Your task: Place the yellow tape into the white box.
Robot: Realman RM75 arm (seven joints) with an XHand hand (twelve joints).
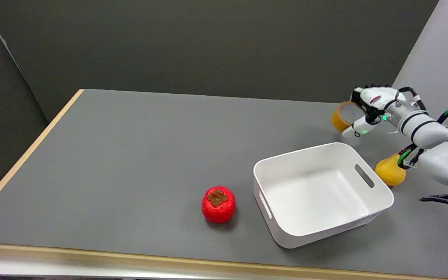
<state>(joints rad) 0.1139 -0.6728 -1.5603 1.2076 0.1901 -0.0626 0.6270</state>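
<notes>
The yellow tape (340, 116), a ring seen on edge, is held up off the grey table at the far right, behind the white box. My right hand (368, 107) grips it, with fingers over its top rim and a fingertip under it. The white box (379, 194) stands empty on the table in front of the hand, its handle slots on the left and right walls. My white forearm runs back from the hand toward the lower right.
A red persimmon-like fruit (218, 204) sits left of the box. A yellow pear (389, 170) lies just right of the box, partly behind my arm. A black cable (441, 200) trails at the right table edge. Dark walls stand behind the table.
</notes>
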